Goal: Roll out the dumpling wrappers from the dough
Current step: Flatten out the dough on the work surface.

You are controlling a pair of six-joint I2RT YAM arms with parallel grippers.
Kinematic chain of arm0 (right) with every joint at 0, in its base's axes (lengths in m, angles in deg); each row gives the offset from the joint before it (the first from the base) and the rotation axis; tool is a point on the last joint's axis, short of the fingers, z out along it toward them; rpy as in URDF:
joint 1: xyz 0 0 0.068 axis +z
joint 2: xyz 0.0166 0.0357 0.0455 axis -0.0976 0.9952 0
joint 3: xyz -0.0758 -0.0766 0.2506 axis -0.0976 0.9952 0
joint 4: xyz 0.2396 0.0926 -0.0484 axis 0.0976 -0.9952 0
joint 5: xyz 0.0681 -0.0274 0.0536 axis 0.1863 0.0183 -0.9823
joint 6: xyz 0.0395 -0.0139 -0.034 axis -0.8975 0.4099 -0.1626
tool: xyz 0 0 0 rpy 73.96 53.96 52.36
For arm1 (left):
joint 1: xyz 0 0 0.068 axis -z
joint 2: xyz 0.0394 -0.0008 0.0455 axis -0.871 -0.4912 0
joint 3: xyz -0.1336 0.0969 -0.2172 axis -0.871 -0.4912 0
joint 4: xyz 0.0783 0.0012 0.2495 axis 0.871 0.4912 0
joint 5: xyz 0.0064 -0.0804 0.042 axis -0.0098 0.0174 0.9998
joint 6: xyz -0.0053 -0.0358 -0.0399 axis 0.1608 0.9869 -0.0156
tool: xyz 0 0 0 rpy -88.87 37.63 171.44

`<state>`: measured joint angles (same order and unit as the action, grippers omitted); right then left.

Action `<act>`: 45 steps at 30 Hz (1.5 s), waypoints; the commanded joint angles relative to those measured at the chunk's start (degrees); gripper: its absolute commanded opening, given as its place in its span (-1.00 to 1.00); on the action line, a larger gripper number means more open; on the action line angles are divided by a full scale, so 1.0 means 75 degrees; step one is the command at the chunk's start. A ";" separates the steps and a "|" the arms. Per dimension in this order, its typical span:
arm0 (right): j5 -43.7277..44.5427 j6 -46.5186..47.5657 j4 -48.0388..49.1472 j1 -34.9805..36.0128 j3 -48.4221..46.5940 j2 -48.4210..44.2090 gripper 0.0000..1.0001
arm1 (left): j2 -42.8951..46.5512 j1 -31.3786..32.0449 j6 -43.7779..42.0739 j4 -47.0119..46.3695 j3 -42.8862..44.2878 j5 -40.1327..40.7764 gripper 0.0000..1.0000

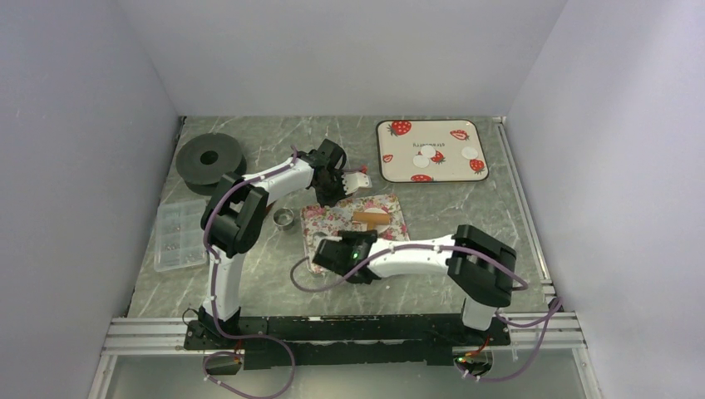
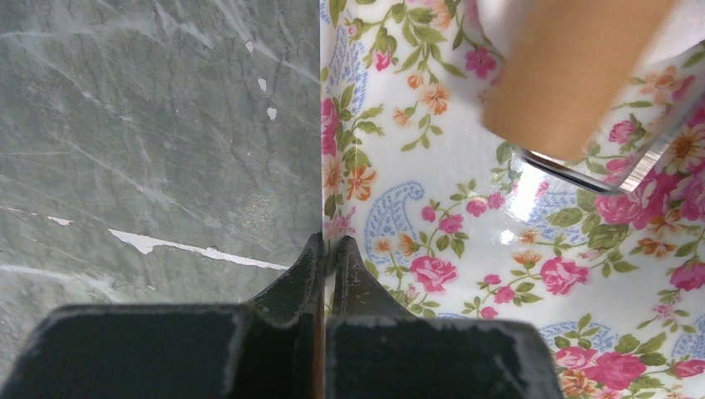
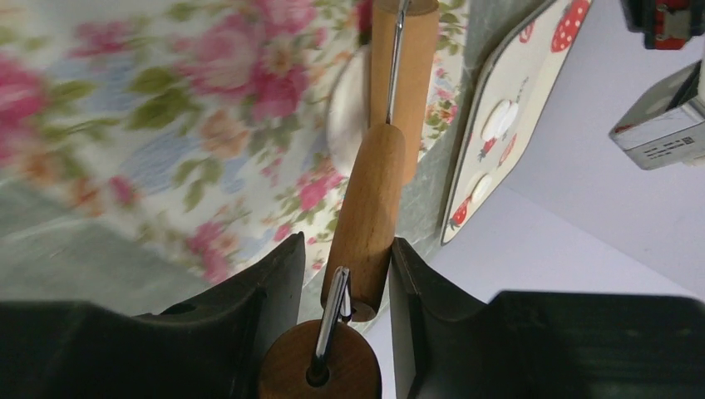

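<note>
Right wrist view: blurred floral mat, roller handle hiding a white disc.

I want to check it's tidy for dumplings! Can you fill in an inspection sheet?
Surface: grey marbled table, floral mat in the middle.
Job's things: wooden roller on mat; dumpling wrappers on strawberry tray.
Clutter: ring cutter, black spool, clear box.
Grippers: left gripper jaws shut at mat's edge; right gripper jaws around roller handle, gap on one side.
Cables: purple cables looped along both arms.
Surroundings: plain white walls.
</note>
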<state>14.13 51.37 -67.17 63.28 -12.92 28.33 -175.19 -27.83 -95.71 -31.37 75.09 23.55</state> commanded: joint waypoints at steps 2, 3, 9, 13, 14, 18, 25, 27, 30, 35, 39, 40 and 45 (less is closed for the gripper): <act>-0.4905 -0.1420 -0.1311 0.1033 0.0258 0.0507 -1.00 | -0.1011 0.0089 -0.0073 0.0866 -0.0634 0.0123 -1.00; -0.5040 -0.1494 -0.1354 0.1045 0.0182 0.0478 -1.00 | -0.1025 0.0085 -0.0064 0.0872 -0.0618 0.0117 -1.00; -0.4669 -0.1426 -0.1178 -0.0254 0.0519 0.0792 -1.00 | -0.0977 0.0077 -0.0035 0.0872 -0.0623 0.0093 -1.00; -0.4114 -0.1505 -0.1267 -0.0613 0.0112 0.0929 -1.00 | -0.0930 0.0098 -0.0024 0.0851 -0.0652 0.0087 -1.00; -0.4206 -0.1572 -0.1320 -0.0584 -0.0002 0.0931 -1.00 | -0.0931 0.0088 -0.0023 0.0856 -0.0634 0.0097 -1.00; -0.4741 -0.2003 -0.1519 0.0196 -0.0196 0.1104 -1.00 | -0.0912 0.0098 -0.0023 0.0851 -0.0630 0.0082 -1.00; -0.5797 -0.2658 -0.1842 0.1116 -0.0466 0.0846 -1.00 | -0.0926 0.0096 -0.0047 0.0831 -0.0650 0.0062 -1.00; -0.5816 -0.2762 -0.1947 0.1116 -0.0578 0.0554 -1.00 | -0.0945 0.0094 -0.0045 0.0838 -0.0641 0.0058 -1.00; -0.5516 -0.2773 -0.2484 0.1109 -0.1126 0.0165 -1.00 | -0.0933 0.0091 -0.0046 0.0838 -0.0635 0.0067 -1.00; -0.4602 -0.2505 -0.3006 0.1048 -0.2352 -0.0872 -1.00 | -0.0910 0.0096 -0.0026 0.0861 -0.0623 0.0058 -1.00; -0.3515 -0.2100 -0.3604 0.0775 -0.3172 -0.1456 -1.00 | -0.0886 0.0098 -0.0034 0.0867 -0.0630 0.0070 -1.00; -0.3278 -0.1965 -0.3750 0.0662 -0.3233 -0.1567 -1.00 | -0.0886 0.0098 -0.0040 0.0872 -0.0631 0.0080 -1.00; -0.2043 -0.1044 -0.3718 -0.0080 -0.2586 -0.2019 -1.00 | -0.0873 0.0086 -0.0075 0.0851 -0.0655 0.0129 -1.00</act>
<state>-9.48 37.69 -92.20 66.82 -34.83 16.18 -175.06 -27.78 -95.91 -31.42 74.98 23.51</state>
